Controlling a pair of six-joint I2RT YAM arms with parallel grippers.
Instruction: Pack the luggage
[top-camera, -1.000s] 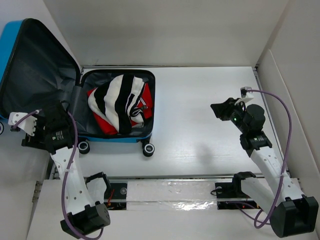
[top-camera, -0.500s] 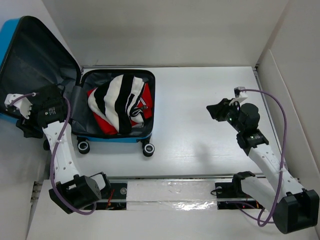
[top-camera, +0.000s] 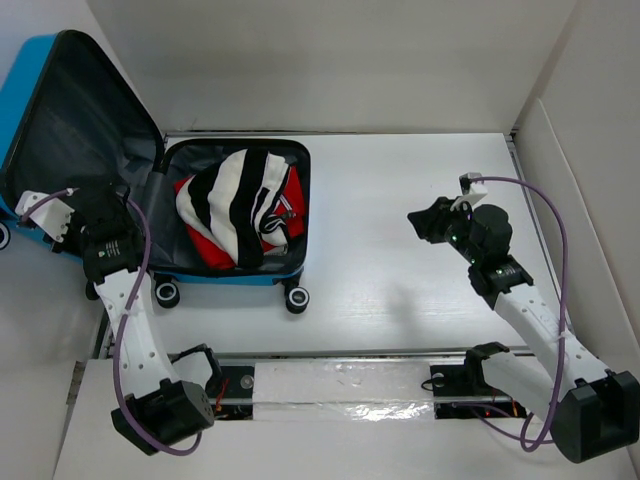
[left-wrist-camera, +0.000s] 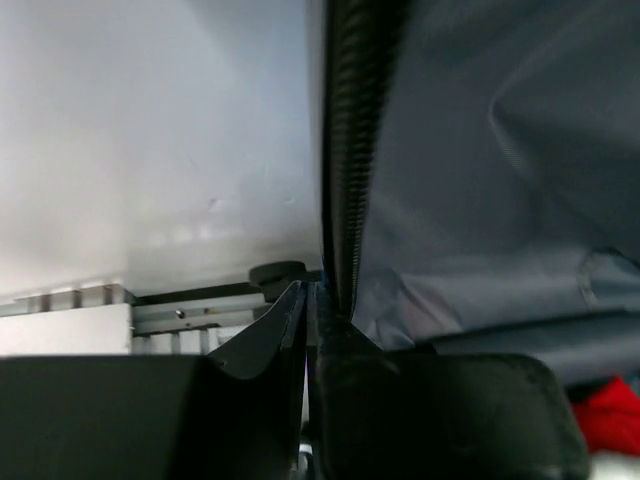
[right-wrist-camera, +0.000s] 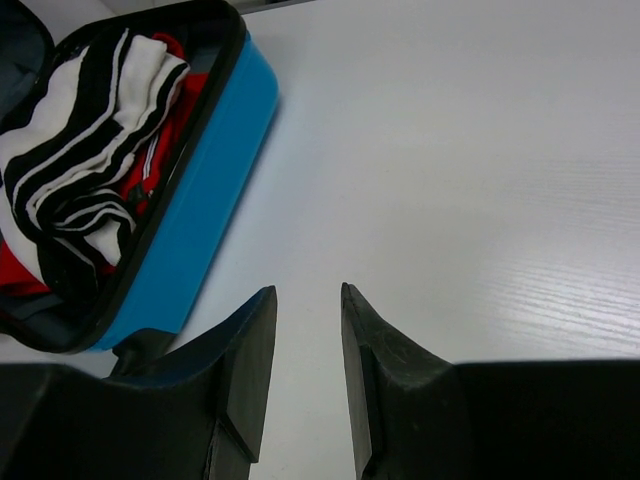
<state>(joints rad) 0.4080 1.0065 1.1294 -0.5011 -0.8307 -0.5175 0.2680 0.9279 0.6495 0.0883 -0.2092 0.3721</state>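
My left gripper (left-wrist-camera: 310, 300) clamps the lid rim of 1 bright blue hard-shell suitcase (top-camera: 85, 120) at upper left. It holds 1 black-and-white striped cloth (top-camera: 235, 200) and 1 red cloth (top-camera: 203, 247). My right gripper (right-wrist-camera: 306, 292) hangs parted.

The luggage (top-camera: 80, 120) lies open. Its blue-shelled base is flat, black wheels on its near side, ahead and to the left of the right gripper's (right-wrist-camera: 305, 300) jaws and well apart from them. The grey-lined lid stands tilted outward (its zipper rim pinched in the left gripper's (left-wrist-camera: 312, 300) jaws). A striped garment (top-camera: 235, 205) over red cloth (top-camera: 205, 245) fills the base.
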